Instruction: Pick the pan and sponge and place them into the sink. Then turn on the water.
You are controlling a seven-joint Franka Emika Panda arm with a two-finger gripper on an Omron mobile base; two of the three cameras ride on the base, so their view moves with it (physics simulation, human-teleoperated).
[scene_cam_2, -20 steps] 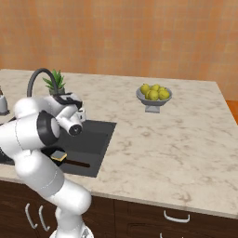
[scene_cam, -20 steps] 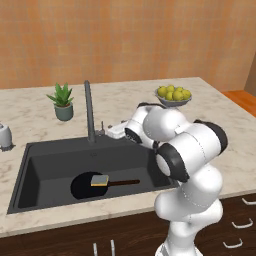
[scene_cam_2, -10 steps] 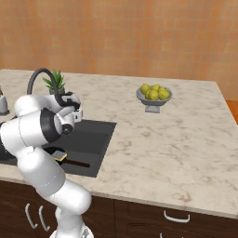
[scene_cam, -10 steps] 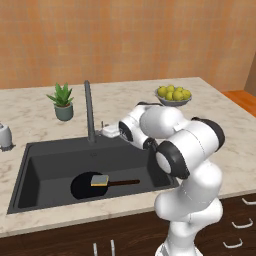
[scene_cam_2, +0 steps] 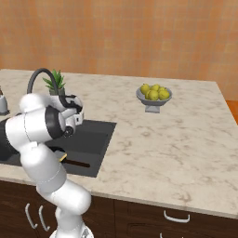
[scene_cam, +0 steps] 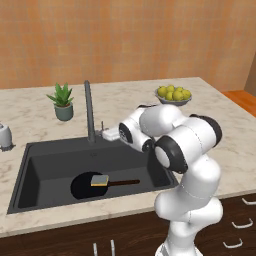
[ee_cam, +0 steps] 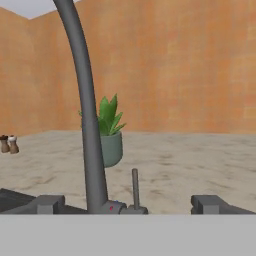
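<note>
Gripper: the white arm's two-finger gripper faces the faucet base; its dark finger tips stand wide apart with nothing between them but open air, so it holds nothing. From the left base view the hand hovers over the sink's back rim, just beside the faucet.
Pan: the small round black frying pan lies flat on the sink floor, its thin dark brown handle pointing toward the arm's side.
Sponge: the small yellow rectangular sponge with a grey-green face rests on the pan, near where the handle joins.
Sink: the large rectangular dark grey basin is set into the beige marble counter.
Faucet: the tall thin dark grey gooseneck faucet rises upright behind the basin; a slim upright lever stands just beside its base. No stream shows.
Plant: a small green potted plant stands beyond the faucet.
Fruit bowl: a grey bowl of yellow-green fruit sits farther along the counter, well apart from the sink.
</note>
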